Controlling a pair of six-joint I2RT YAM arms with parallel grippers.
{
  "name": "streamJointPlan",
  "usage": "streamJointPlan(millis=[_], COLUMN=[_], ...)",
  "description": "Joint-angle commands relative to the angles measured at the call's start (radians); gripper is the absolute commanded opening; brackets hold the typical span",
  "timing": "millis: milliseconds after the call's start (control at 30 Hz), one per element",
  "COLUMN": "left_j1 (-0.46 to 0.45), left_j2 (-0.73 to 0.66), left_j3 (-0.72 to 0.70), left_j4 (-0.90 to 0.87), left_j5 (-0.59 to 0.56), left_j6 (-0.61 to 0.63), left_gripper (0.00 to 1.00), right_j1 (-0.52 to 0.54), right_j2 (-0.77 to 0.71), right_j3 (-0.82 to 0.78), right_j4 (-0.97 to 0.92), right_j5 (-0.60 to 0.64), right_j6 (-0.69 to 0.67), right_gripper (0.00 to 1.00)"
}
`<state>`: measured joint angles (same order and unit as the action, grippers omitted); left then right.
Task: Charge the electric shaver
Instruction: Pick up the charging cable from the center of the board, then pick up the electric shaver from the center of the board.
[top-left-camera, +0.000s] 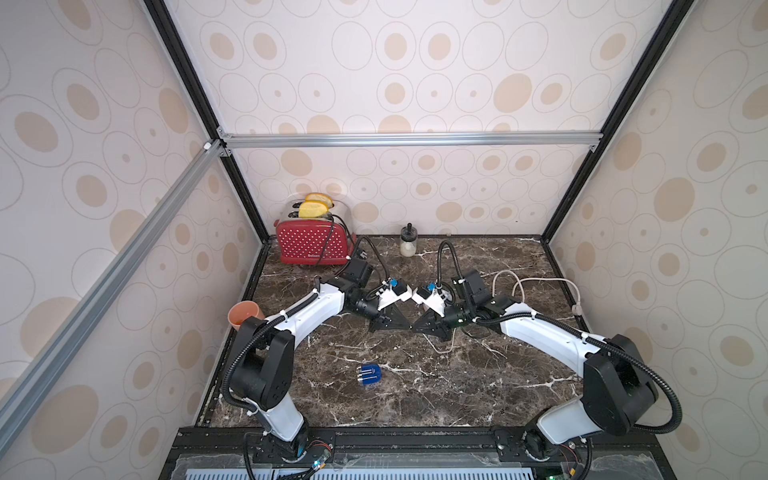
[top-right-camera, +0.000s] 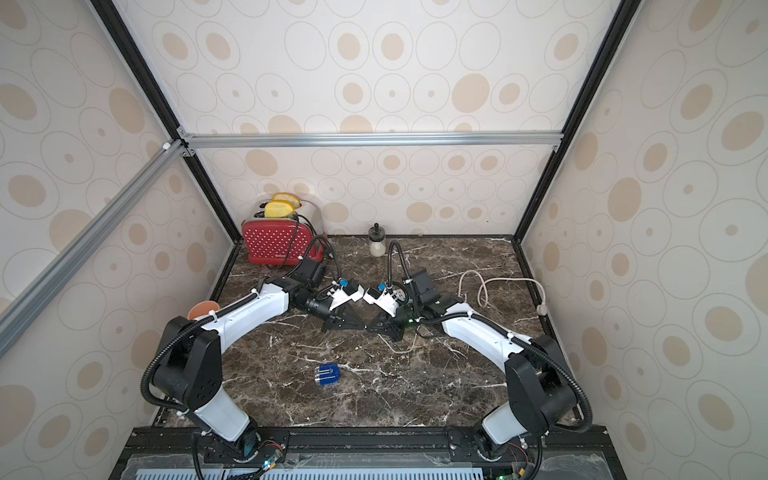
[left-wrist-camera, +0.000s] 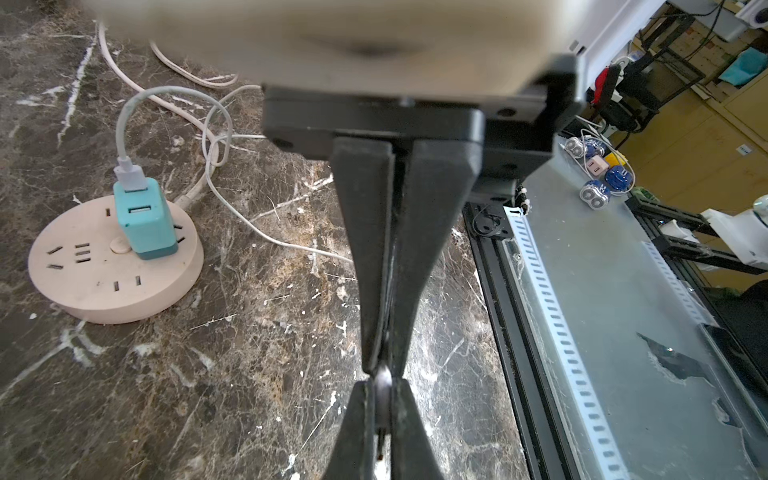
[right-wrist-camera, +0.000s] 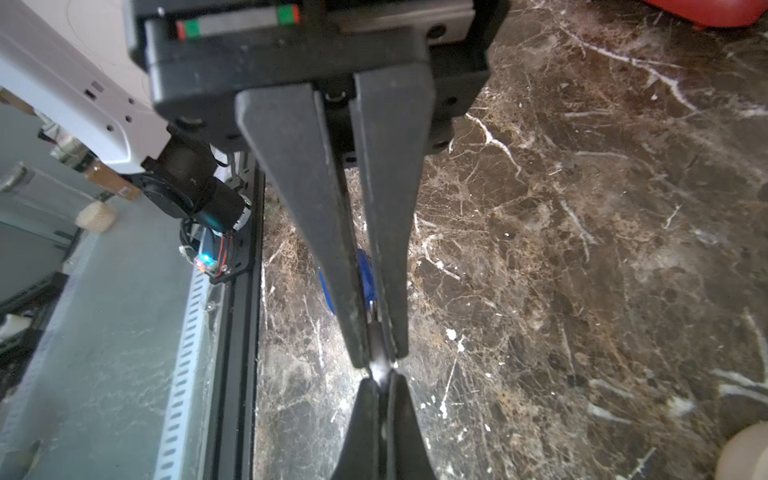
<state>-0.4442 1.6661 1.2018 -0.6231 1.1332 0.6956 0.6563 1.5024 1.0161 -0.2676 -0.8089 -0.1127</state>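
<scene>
steadiness counts: left gripper (left-wrist-camera: 379, 361) and right gripper (right-wrist-camera: 376, 357) jaws both clench a small grey plug (left-wrist-camera: 382, 388), so keep it level toward the dark-blue striped electric shaver (top-left-camera: 369, 374).

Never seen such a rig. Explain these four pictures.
Two robot arms at a marble table, each ending in a gripper. Two pictures look down from overhead; two come from wrist cameras. On the table: the blue electric shaver, a red toaster, a jar, an orange cup, and a pink power strip with a teal adapter and white cable plugged in. The left gripper and right gripper are shut, tips meeting on a small grey piece, probably the cable's plug.
</scene>
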Motion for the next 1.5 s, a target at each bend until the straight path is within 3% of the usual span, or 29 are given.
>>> streamJointPlan(millis=[0, 100, 267, 400, 600, 767, 867, 1133, 1300, 1467], left_j1=[0.003, 0.015, 0.089, 0.11, 0.1, -0.004, -0.027, -0.075, -0.083, -0.087], left_j2=[-0.025, -0.051, -0.162, -0.263, -0.324, -0.38, -0.388, -0.458, -0.526, -0.545], left_j3=[0.013, -0.007, -0.082, -0.134, -0.194, -0.27, -0.301, -0.407, -0.494, -0.552], left_j4=[0.019, 0.033, 0.05, -0.057, -0.137, -0.104, -0.086, -0.051, 0.03, 0.071], left_j5=[0.03, 0.015, 0.001, -0.101, -0.176, -0.353, -0.377, -0.551, -0.608, -0.672], left_j6=[0.013, 0.001, -0.026, 0.035, 0.03, -0.006, -0.059, -0.051, -0.03, 0.015], left_gripper=[0.19, 0.41, 0.53, 0.63, 0.65, 0.67, 0.67, 0.67, 0.66, 0.65], right_j1=[-0.001, -0.007, -0.013, -0.012, -0.012, -0.012, -0.016, -0.062, -0.062, -0.064], right_j2=[-0.012, -0.024, -0.043, -0.073, -0.129, -0.136, -0.128, -0.04, 0.059, 0.091], right_j3=[-0.005, -0.013, 0.01, 0.02, 0.007, 0.003, 0.001, 0.057, 0.128, 0.135], right_j4=[0.01, 0.009, -0.11, -0.203, -0.247, -0.271, -0.281, -0.43, -0.569, -0.568], right_j5=[0.019, 0.026, 0.089, 0.161, 0.219, 0.204, 0.157, -0.049, -0.106, -0.134], right_j6=[-0.01, -0.017, -0.099, -0.17, -0.227, -0.224, -0.215, -0.234, -0.263, -0.226], right_gripper=[0.0, 0.0, 0.0, 0.0, 0.0, 0.0, 0.0, 0.0, 0.0, 0.0])
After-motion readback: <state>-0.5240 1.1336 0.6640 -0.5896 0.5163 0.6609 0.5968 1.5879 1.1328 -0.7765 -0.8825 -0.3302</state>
